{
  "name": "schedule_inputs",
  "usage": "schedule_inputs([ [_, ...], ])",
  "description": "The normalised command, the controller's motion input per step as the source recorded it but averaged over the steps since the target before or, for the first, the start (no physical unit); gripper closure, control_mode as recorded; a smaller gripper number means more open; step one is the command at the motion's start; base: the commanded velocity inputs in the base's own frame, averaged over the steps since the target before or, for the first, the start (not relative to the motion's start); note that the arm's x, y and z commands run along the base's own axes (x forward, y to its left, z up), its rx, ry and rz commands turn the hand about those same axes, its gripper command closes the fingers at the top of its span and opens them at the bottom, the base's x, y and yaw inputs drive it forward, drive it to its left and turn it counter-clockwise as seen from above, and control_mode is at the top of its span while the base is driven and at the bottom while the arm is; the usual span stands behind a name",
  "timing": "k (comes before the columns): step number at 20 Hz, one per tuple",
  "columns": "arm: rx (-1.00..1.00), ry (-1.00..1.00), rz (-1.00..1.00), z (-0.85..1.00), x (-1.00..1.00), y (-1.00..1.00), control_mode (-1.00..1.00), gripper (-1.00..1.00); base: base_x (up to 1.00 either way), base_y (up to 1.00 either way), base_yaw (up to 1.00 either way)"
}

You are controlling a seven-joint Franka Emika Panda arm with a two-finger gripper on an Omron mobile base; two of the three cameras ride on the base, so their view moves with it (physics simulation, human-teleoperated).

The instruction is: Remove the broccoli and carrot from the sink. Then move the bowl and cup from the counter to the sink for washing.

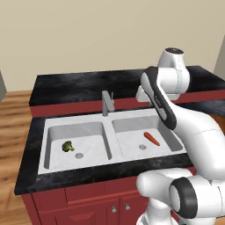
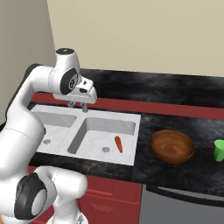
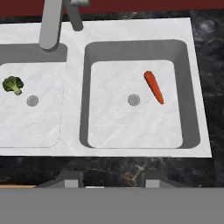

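Right now I hold the gripper (image 2: 78,104) high over the sink (image 1: 110,154), jaws parted and empty, to survey carrot (image 3: 153,87) in the right basin and broccoli (image 3: 12,84) in the left.

Beige wall (image 1: 110,35) bare behind the worktop; wood-plank floor (image 1: 13,132) at the left side; red cabinet doors (image 1: 94,208) below with small round silver knobs (image 1: 114,209); grey appliance front (image 2: 183,208) set under the worktop right of the cabinets
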Motion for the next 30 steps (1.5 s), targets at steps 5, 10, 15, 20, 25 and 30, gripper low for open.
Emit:
schedule_inputs([
  [5, -0.02, 0.00, 0.00, -0.02, -0.03, 0.00, -1.00, -1.00, 0.00, 0.00, 0.00],
  [10, 0.00, 0.00, 0.00, -0.03, -0.07, -0.03, -1.00, -1.00, 0.00, 0.00, 0.00],
  [15, 0.02, 0.00, 0.01, -0.05, -0.06, -0.09, -1.00, -1.00, 0.00, 0.00, 0.00],
  [20, 0.01, -0.02, 0.03, -0.07, -0.03, -0.11, -1.00, -1.00, 0.00, 0.00, 0.00],
  [25, 0.00, 0.00, 0.02, -0.09, 0.00, -0.12, -1.00, -1.00, 0.00, 0.00, 0.00],
  [30, 0.00, 0.00, 0.05, -0.12, 0.00, -0.09, -1.00, -1.00, 0.00, 0.00, 0.00],
])
